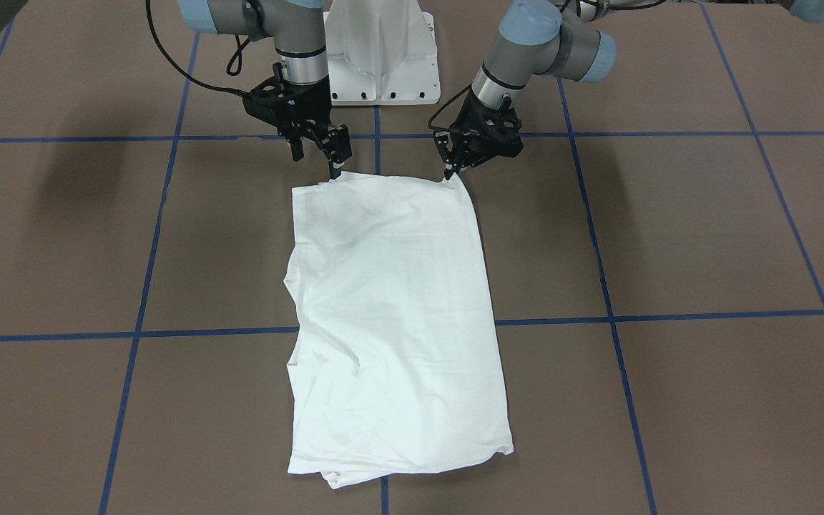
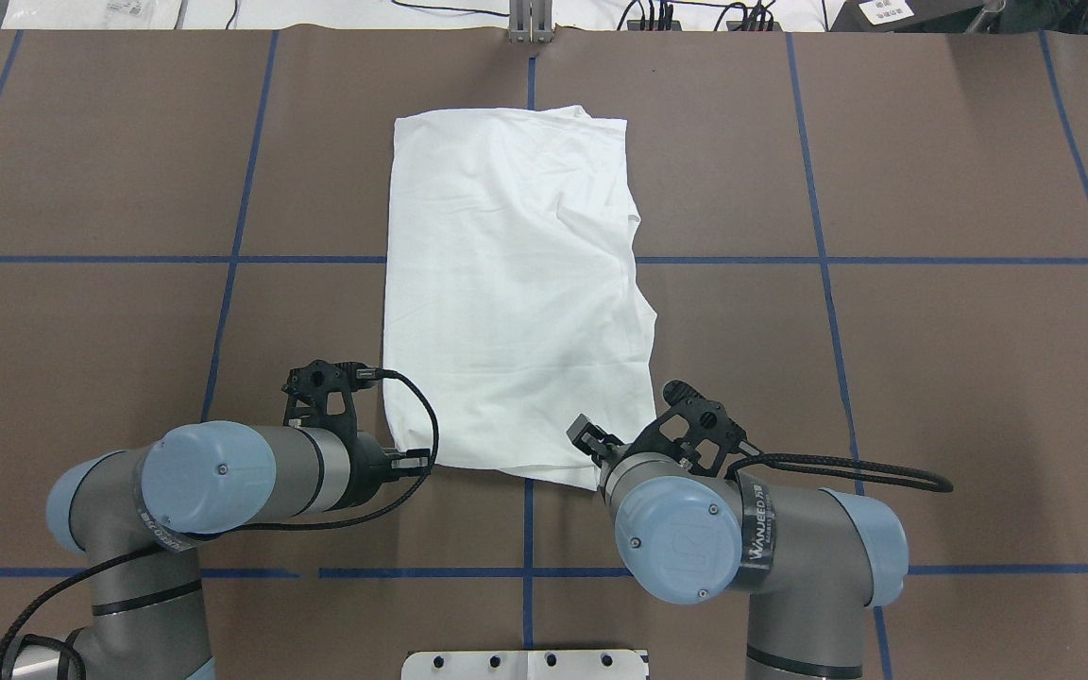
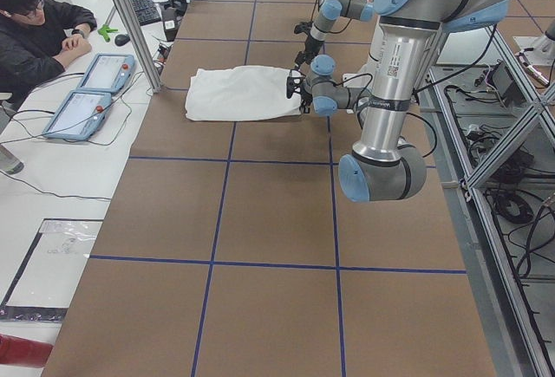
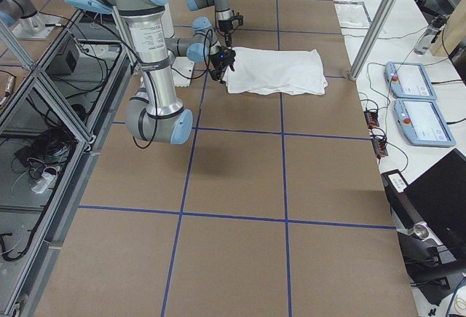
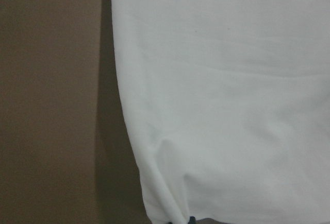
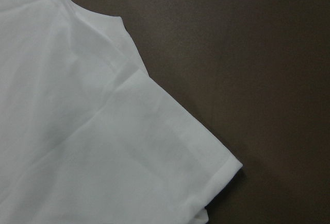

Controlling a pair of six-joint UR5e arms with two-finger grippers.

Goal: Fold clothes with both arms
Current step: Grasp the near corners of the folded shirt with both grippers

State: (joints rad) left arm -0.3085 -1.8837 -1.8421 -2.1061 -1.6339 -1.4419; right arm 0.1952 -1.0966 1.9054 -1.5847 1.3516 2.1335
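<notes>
1. We see the shirt (image 1: 398, 300) folded into a long white oblong. It lies flat at the middle of the brown table (image 1: 705, 229), its long side running away from the robot.
2. Its near short edge lies a little way in front of the white base (image 1: 383, 64). The far end reaches past a cross line of blue tape (image 1: 669, 316), and a little bunched cloth pokes out under one far corner.
3. Both arms reach down to the near edge, one at each corner.
4. The left gripper (image 1: 450, 170) stands at the corner on the robot's left. Its fingertips are close together and touch the cloth, which rises there to a small peak. The jaws are pinching the fabric.
5. The right gripper (image 1: 317, 163) stands at the other near corner. Its fingers are plainly apart, so we take the jaws as open. One fingertip meets the shirt's edge and the other hangs over bare table just beside it.
6. In the left wrist view the shirt's side edge runs down the frame, with a dark shadow on the table beside it.
7. In the right wrist view a hemmed corner lies flat on the table.
8. In the left side view a person (image 3: 39, 30) sits at a white desk beyond the table, near two tablets (image 3: 104, 72).
</notes>
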